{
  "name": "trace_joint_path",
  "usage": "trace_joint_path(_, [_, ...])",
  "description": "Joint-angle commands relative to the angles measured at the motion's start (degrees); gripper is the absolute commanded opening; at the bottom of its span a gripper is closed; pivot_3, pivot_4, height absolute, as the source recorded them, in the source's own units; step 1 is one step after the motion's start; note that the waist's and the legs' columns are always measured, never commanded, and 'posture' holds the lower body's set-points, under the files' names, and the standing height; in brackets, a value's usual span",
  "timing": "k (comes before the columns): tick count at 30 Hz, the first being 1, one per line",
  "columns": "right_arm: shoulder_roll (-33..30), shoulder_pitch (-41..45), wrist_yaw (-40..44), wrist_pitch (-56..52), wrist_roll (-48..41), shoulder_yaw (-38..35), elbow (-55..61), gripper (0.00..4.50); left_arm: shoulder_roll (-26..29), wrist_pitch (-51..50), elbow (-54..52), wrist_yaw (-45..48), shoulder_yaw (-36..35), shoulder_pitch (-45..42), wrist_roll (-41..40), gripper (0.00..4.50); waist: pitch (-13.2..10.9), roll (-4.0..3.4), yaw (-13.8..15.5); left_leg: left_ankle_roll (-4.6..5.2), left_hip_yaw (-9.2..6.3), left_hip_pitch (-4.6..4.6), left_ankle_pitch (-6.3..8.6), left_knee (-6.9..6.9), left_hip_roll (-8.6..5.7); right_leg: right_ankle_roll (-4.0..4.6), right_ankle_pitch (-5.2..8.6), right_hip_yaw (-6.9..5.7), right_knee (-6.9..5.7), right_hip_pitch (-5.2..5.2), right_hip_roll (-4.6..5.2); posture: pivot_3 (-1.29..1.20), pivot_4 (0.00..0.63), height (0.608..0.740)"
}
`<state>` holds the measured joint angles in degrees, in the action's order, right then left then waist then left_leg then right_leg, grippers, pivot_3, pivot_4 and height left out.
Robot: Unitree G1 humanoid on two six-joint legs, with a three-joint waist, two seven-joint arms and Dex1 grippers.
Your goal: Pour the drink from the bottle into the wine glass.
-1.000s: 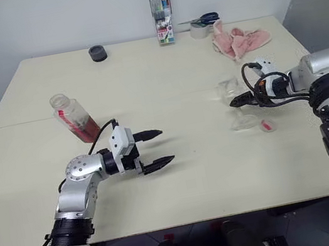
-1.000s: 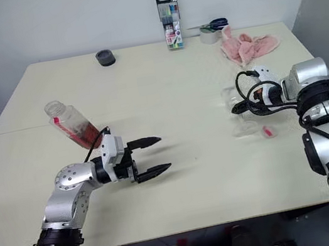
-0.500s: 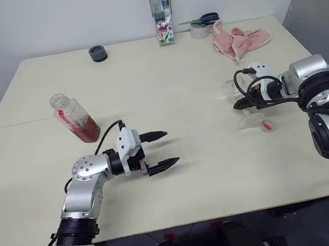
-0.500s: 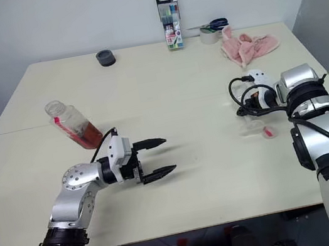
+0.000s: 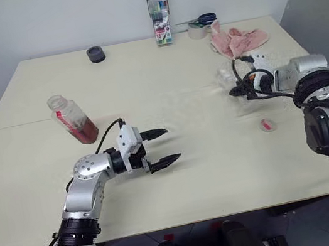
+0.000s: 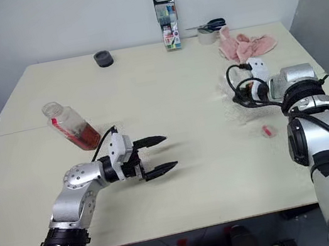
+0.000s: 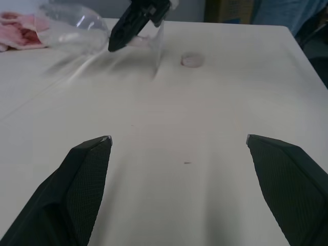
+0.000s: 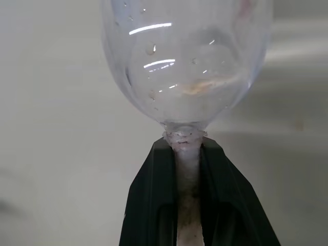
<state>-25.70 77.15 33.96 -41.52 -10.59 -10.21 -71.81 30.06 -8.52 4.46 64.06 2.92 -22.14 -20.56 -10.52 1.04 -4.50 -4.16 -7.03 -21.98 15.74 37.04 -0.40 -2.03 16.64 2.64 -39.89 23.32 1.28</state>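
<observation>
Two containers matter here, and they sit well apart on the worktop (image 5: 186, 208). The right gripper (image 8: 187, 169) has its black fingers pinched tight on the stem of the wine glass (image 8: 187, 66), right under the bowl, which is probably the safest place to hold it without crushing the bowl. From the left wrist view the glass looks tipped and off the surface, though it's blurry there. The bowl looks basically empty: a few droplets on the inside and a faint pale smear near the bottom. The bottle (image 5: 73, 118) stands leaning on the robot's left side, cap off, with reddish-brown drink (image 5: 86, 130) filling its lower part. The pinkish cap (image 5: 268, 124) lies near the right arm. The left gripper (image 5: 159, 147) is spread wide and holding nothing, near the bottle but not touching it, so nothing's been poured yet.
</observation>
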Motion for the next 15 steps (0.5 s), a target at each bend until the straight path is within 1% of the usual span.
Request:
trace_joint_path(1, [3.76,-1.24,-7.31,11.79,-3.68,-5.61,5.03,0.21,1.05,-1.54,-2.58,-0.99,-2.60,-1.25,-2.10,4.50,0.00,0.00,-0.29,0.00,0.00,0.00,0.00,-0.01,0.00,0.00,0.00,0.00,0.00,0.00,0.00,0.00,0.150,0.740])
trace_joint_path(4, [8.85,-6.95,-10.98,22.25,-3.69,-6.46,9.53,0.21,1.66,-2.76,-2.44,-1.10,-3.13,-2.32,-2.63,4.50,0.00,0.00,-0.41,0.00,-0.03,-0.01,0.00,0.01,-0.01,0.00,0.00,-0.02,-0.03,0.00,0.00,0.00,0.150,0.740])
trace_joint_path(6, [11.31,-10.11,-13.08,26.44,-3.99,-7.08,12.10,0.21,1.90,-3.08,-2.37,-1.14,-3.09,-2.69,-2.78,4.50,0.00,0.00,-0.39,-0.01,-0.05,-0.01,-0.01,0.02,-0.02,0.00,0.00,-0.02,-0.05,-0.01,0.02,0.00,0.150,0.740])
trace_joint_path(8, [14.23,-15.57,-15.83,30.36,-3.72,-6.85,17.60,0.21,1.75,-3.78,-2.73,-1.42,-2.90,-3.06,-2.87,4.50,0.01,0.00,-0.31,-0.10,-0.05,-0.02,-0.06,0.02,-0.04,0.00,-0.01,-0.02,-0.05,-0.01,0.06,0.00,0.150,0.740])
trace_joint_path(11, [17.24,-23.14,-17.74,31.72,-3.29,-5.24,27.40,0.21,1.48,-4.66,-3.27,-1.64,-2.76,-3.38,-2.94,4.50,0.02,-0.01,-0.34,-0.15,-0.06,-0.02,-0.09,0.03,-0.02,0.00,-0.01,-0.02,-0.06,-0.02,0.10,0.00,0.150,0.740])
trace_joint_path(15, [20.80,-36.75,-19.74,29.44,-2.93,-1.71,44.61,0.21,0.45,-6.57,-3.17,-3.22,-2.83,-4.13,-3.18,4.50,0.07,-0.06,-0.16,-0.14,-0.22,-0.01,-0.07,0.02,-0.02,0.00,-0.01,-0.14,-0.07,-0.04,0.06,0.00,0.150,0.740])
